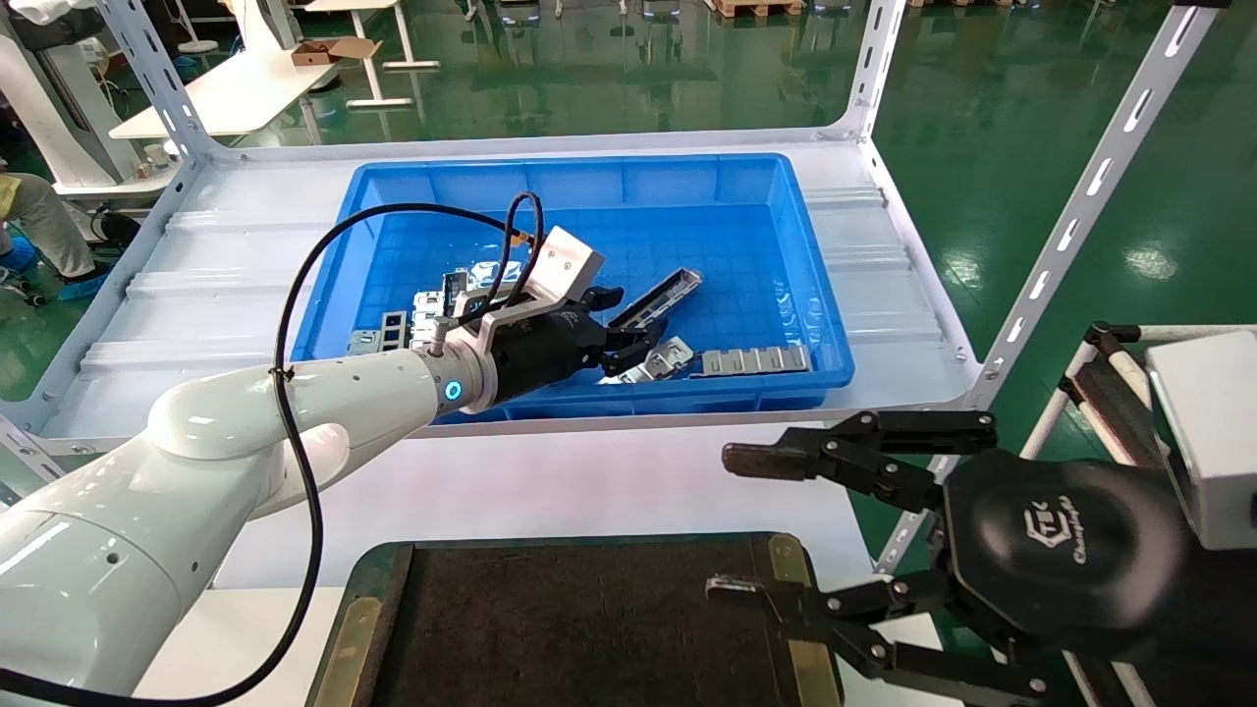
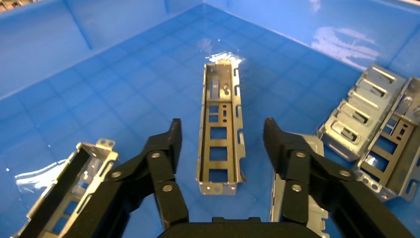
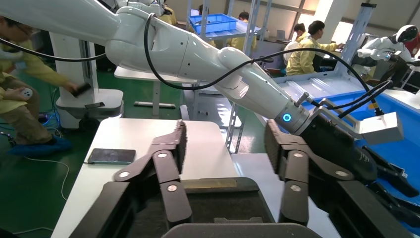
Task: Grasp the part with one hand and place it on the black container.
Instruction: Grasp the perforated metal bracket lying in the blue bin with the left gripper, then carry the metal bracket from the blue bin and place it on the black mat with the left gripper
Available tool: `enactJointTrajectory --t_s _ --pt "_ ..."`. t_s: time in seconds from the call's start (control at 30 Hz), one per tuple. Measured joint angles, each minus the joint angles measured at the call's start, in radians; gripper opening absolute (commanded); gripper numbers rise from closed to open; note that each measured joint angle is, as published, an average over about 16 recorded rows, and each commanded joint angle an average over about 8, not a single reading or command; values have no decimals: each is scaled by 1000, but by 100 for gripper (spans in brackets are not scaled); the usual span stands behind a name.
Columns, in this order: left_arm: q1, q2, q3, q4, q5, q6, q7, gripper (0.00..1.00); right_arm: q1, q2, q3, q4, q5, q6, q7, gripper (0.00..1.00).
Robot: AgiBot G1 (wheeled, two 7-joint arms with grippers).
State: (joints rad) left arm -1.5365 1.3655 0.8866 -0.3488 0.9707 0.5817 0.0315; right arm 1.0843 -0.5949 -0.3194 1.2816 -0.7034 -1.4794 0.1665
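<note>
Left end effector (image 2: 221,144) hovers spread over the part (image 2: 220,130) lying in the blue bin (image 1: 589,187), nothing gripped yet; the black container (image 1: 589,619) waits bare; right end effector (image 1: 746,525) parked, spread.

The bin (image 1: 589,187) is bright blue with a grid-patterned floor; the part (image 2: 220,130) is silver-grey; the black container (image 1: 589,628) shows brass-coloured strips and a seemingly dark-green rim.
</note>
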Motion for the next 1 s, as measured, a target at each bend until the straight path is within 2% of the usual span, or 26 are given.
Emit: enactJointTrajectory --t_s 0.67,1.0 --pt "-16 -4 82 9 -127 -18 31 0 0 0 -1 0 0 0 0 0" --pt "-55 -20 74 16 -206 82 73 0 0 0 -1 0 1 0 -1 0"
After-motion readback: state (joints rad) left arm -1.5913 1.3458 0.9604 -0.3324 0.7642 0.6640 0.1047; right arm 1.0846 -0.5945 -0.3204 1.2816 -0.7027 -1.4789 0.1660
